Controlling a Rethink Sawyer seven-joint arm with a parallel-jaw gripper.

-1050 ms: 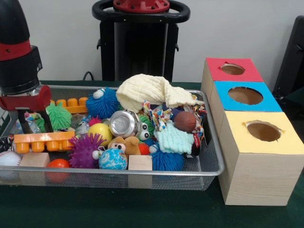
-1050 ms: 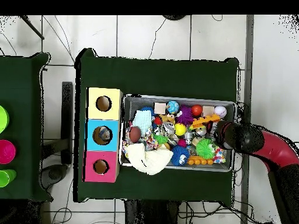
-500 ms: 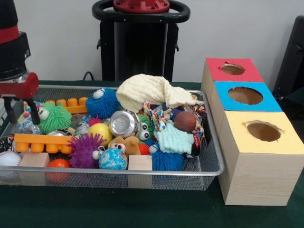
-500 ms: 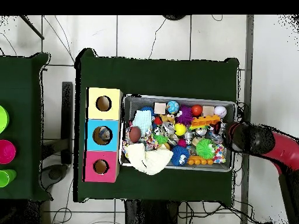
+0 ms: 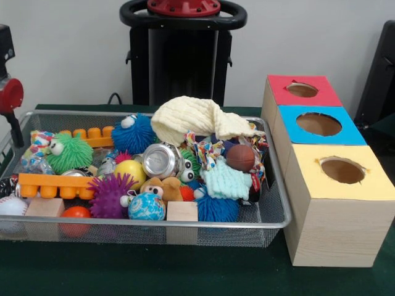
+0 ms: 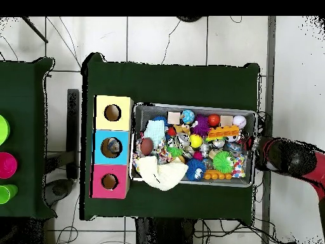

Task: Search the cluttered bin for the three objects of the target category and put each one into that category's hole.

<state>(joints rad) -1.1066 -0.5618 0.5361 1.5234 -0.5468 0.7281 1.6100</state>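
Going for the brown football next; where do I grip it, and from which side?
Probably straight from above, closing across its short middle. The brown football lies on its side on top of the pile, upper face exposed, but the mint cloth and the patterned fabric crowd its sides, so a side approach looks blocked.

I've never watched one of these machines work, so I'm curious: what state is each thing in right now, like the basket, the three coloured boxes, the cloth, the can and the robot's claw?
wire bin: full, heaped with toys.
red box: hole open.
blue box: hole open.
yellow box: hole open.
cream cloth: crumpled on top of the heap.
metal can: lying on its side.
gripper: at the bin's end, outside the heap, holding nothing visible; wide open.
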